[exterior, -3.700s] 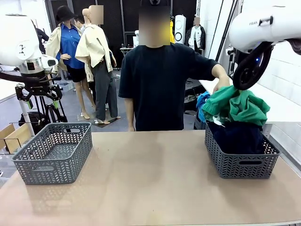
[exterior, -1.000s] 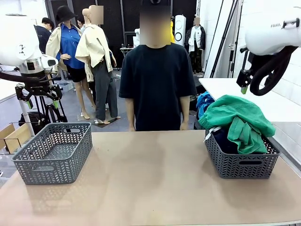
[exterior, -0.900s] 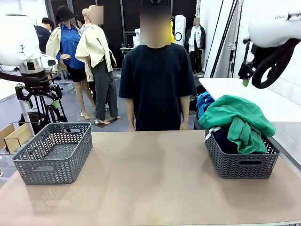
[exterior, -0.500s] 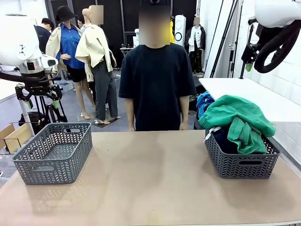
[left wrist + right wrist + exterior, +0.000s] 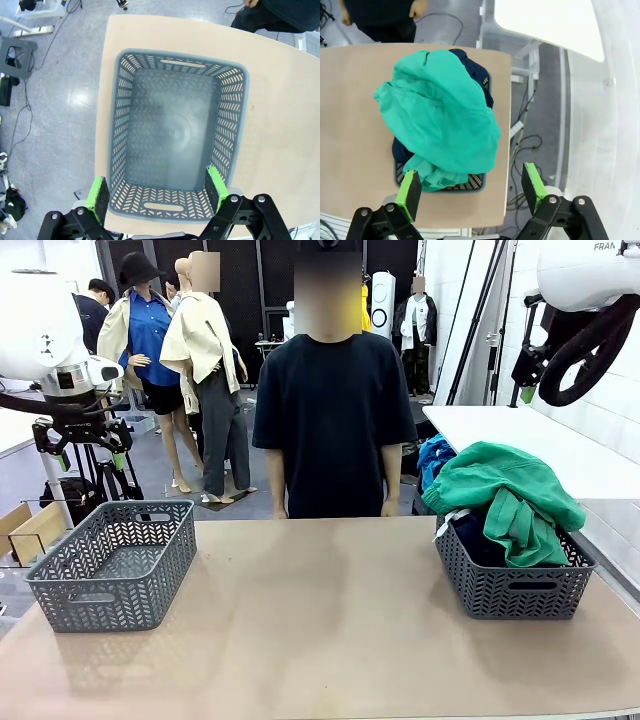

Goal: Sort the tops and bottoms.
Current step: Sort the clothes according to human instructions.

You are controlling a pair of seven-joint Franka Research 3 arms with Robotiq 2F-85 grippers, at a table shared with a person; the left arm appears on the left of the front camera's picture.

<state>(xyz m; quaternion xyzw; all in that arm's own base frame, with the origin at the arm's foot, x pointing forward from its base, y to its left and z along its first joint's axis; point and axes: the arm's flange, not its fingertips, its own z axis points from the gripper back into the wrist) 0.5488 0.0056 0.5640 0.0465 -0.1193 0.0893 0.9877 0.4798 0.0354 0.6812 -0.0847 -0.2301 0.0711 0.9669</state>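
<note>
Garments heaped in the right basket point(image 5: 515, 585), directly below the right gripper point(image 5: 470, 187); green piece point(image 5: 442, 117) on top, navy point(image 5: 472, 70) beneath, overhanging the rim. Right gripper high above the pile, jaws apart, holding nothing. Left gripper point(image 5: 157, 192) also apart, empty, poised over the empty left basket point(image 5: 120, 150). Person point(image 5: 330, 420) stands at far edge, hands down. Risks: a pinch on the loose green cloth may drag the navy layers out with it, or snag the basket and tip it. Trailing cloth could catch the rim.

Both claws point(image 5: 157, 192) point(image 5: 471, 187) wide, high.
</note>
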